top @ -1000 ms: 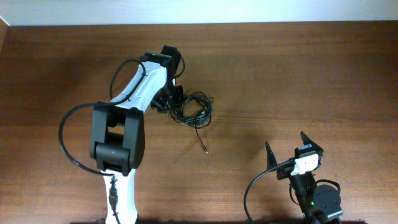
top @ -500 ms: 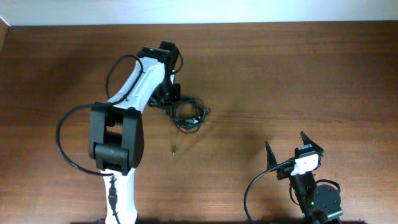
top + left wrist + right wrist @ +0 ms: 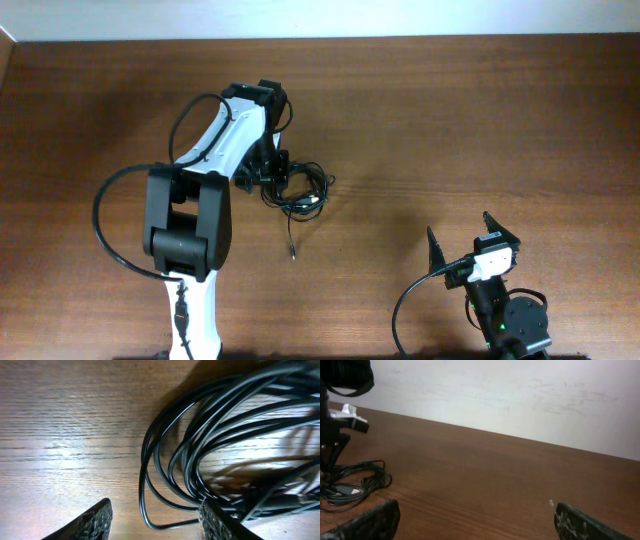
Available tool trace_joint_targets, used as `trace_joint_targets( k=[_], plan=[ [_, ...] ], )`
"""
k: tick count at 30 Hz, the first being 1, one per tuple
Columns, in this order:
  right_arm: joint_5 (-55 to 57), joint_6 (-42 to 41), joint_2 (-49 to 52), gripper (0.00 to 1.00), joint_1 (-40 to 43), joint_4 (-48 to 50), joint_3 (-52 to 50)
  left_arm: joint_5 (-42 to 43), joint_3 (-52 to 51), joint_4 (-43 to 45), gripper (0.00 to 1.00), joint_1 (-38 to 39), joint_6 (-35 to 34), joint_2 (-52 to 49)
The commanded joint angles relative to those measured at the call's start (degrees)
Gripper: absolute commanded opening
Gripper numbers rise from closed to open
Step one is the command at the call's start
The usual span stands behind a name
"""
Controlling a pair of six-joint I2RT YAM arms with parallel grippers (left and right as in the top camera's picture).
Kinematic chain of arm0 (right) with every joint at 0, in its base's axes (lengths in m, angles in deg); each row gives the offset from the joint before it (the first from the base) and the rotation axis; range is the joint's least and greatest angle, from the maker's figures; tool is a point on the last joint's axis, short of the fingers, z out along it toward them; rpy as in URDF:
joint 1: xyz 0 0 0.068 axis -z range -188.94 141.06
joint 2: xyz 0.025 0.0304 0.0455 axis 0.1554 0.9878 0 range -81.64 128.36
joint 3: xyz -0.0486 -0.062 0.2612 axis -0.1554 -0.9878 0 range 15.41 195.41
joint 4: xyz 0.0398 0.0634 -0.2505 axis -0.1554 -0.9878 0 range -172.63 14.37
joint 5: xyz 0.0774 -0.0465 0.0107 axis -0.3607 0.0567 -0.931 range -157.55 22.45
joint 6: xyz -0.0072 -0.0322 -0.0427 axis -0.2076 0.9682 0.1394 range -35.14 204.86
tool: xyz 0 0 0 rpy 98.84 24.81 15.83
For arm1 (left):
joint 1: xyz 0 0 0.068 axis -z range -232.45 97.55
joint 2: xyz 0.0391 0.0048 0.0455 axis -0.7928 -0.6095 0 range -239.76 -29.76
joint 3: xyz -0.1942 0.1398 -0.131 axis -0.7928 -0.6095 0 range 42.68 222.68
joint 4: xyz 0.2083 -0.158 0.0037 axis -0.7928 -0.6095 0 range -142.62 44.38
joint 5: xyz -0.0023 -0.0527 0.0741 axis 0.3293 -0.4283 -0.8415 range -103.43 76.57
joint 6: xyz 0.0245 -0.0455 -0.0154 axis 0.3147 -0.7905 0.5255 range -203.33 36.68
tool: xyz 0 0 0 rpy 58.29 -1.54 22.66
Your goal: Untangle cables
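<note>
Overhead view has the cables (image 3: 300,190) bunched in a small coil near the middle of the desk (image 3: 450,120), a little toward 9 o'clock. One loose end (image 3: 291,245) trails to 6 o'clock. My left fingers (image 3: 97,520) stand apart over the coil's edge, with a few strands between them and nothing clamped. My right fingers (image 3: 375,522) are wide apart, far off at 4 o'clock. I judge these wires light, limp and slippery, so the whole bunch will drag. I would take the loose end.
</note>
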Motion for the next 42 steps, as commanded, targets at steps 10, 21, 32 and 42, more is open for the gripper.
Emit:
trace_joint_targets(
  k=[10, 21, 32, 42],
  plan=[
    [0.9, 0.0, -0.3, 0.98, -0.3, -0.4, -0.2, 9.0, -8.6, 9.0, 0.00, -0.8, -0.4, 2.0],
    [-11.4, -0.5, -0.3, 0.98, -0.3, 0.0, -0.3, 35.9, -5.7, 6.1, 0.00, -4.6, 7.2, 4.0],
    [-28.5, -30.1, 1.0, 0.98, -0.2, 3.7, 9.7, 55.4, -5.7, 6.3, 0.00, -4.6, 27.1, 4.0],
    [-29.7, -16.5, 45.6, 0.98, -0.2, -42.1, 55.9, 68.2, -5.7, 6.3, 0.00, -4.7, 27.3, 4.0]
  ],
)
